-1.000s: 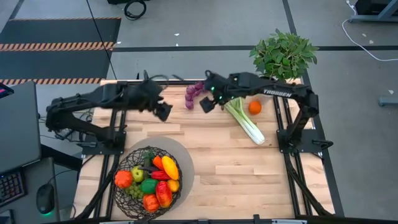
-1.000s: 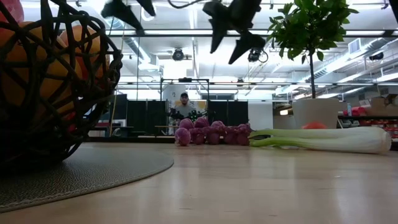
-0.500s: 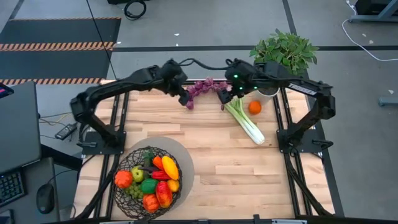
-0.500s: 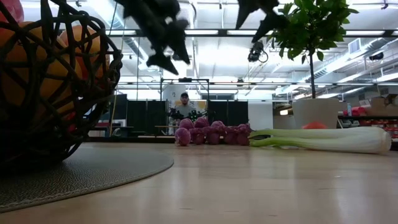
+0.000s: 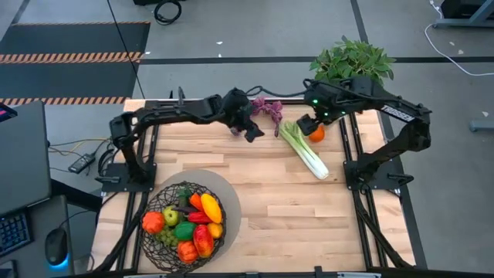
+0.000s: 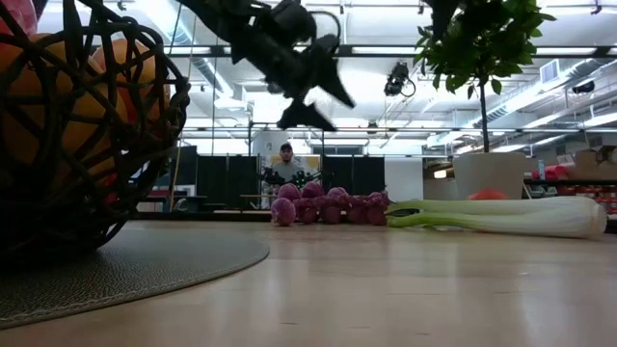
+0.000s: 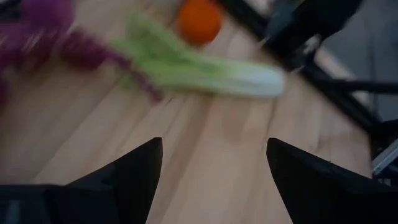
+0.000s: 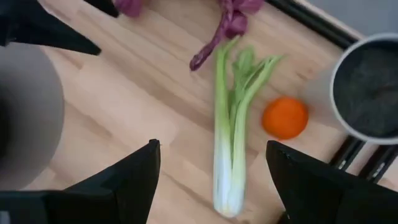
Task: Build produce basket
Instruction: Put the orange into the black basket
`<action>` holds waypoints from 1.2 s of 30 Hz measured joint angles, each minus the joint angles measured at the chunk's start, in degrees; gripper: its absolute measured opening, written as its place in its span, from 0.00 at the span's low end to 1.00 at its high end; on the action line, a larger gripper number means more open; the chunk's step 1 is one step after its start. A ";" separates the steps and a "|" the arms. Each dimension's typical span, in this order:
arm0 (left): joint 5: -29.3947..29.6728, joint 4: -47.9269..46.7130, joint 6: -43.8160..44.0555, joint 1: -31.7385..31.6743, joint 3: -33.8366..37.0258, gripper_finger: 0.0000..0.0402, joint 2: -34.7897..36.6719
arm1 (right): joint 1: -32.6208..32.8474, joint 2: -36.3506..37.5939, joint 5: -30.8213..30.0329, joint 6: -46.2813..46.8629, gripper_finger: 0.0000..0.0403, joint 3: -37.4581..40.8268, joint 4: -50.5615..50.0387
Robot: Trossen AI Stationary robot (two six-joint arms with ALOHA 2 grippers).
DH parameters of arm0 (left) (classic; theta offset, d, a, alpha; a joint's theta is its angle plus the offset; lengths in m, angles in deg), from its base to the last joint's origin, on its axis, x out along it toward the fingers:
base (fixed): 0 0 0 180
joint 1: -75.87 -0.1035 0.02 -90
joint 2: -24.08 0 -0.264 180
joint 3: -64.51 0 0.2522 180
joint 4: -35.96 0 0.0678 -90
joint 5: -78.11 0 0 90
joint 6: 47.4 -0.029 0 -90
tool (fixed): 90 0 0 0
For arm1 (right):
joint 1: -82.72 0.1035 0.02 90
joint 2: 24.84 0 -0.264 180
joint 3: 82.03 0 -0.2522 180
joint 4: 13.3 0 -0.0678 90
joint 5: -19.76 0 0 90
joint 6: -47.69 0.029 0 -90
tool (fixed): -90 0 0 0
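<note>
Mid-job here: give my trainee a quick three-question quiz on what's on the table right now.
1. True or false: the celery is already in the basket.
2. Which item lies closest to the potted plant? A) grapes B) orange C) basket
3. Fill in: both the left gripper and the right gripper are ____ and hold nothing.

Key: 1 false, it lies on the table; 2 B; 3 open.
</note>
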 joint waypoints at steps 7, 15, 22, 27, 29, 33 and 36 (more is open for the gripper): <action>2.60 11.15 -3.32 2.91 0.03 0.73 -3.31 | 0.53 4.88 3.16 5.42 0.73 3.43 -0.37; 7.87 14.27 -2.95 3.57 -0.15 0.73 -7.76 | 3.30 6.20 3.93 13.37 0.73 3.82 -0.11; 13.00 8.37 -3.58 0.04 -2.41 0.73 -7.66 | 7.45 5.08 2.93 15.92 0.73 3.83 -0.37; 10.71 -2.67 -3.32 -2.95 -6.73 0.73 -8.50 | 9.06 4.81 1.01 17.74 0.73 7.22 -0.49; 8.79 -2.99 -3.19 -3.60 -7.56 0.73 -8.55 | 9.11 4.81 0.59 17.54 0.73 10.31 -0.34; 1.63 -5.12 -2.76 -4.37 -9.81 0.73 -7.66 | 7.59 4.81 2.16 16.05 0.73 19.05 -0.46; -2.78 -8.64 -1.62 -4.37 -12.22 0.73 -7.22 | 4.90 5.32 4.04 15.86 0.72 26.87 1.18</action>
